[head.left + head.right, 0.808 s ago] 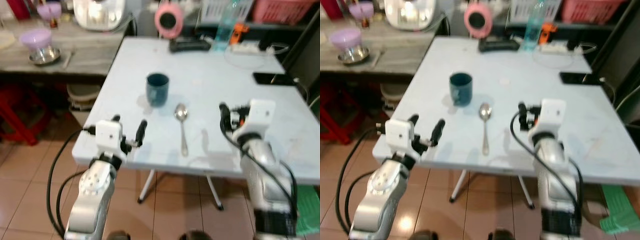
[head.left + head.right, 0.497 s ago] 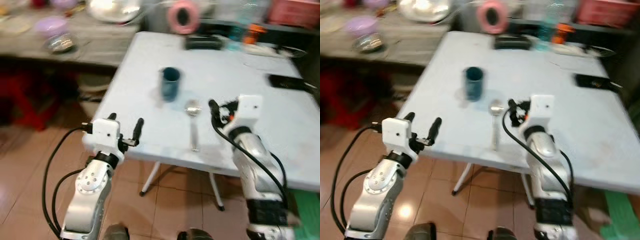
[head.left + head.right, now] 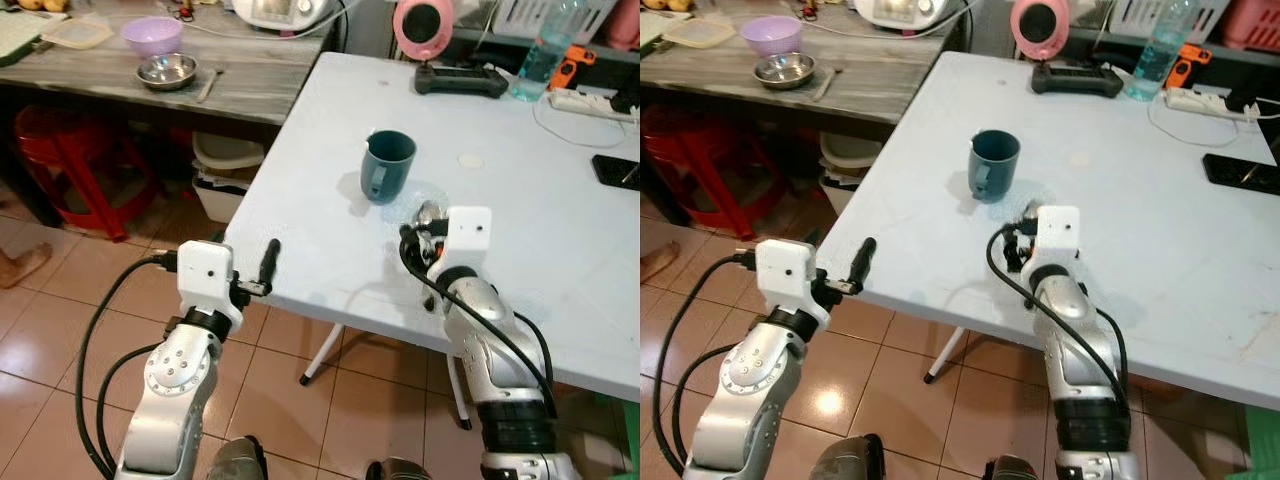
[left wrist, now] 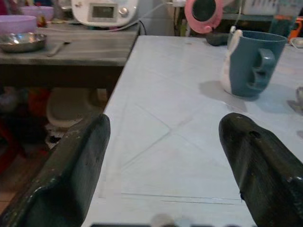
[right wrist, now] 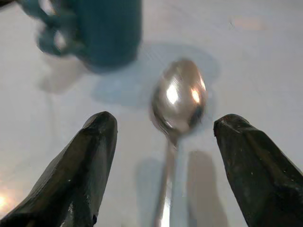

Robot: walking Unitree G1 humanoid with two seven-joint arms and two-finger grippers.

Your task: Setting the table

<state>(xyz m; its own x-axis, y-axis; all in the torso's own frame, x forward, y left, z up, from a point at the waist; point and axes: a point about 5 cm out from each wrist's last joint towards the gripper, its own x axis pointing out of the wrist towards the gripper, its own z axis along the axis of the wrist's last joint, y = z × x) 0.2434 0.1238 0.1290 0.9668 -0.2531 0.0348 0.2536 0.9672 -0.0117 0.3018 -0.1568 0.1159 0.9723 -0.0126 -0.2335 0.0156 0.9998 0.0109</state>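
From the head views, the blue mug (image 3: 386,165) stood on the white table (image 3: 560,250), with the right gripper (image 3: 417,240) just before it. The left wrist view showed the left gripper (image 4: 163,165) spread wide at the table's edge. In the right wrist view, wide-parted fingers (image 5: 85,170) flanked the spoon (image 5: 177,101) beside the mug.

No writing can be read anywhere — the display on the white appliance (image 4: 104,11) is too blurred to make out, and nothing else carries legible lettering.
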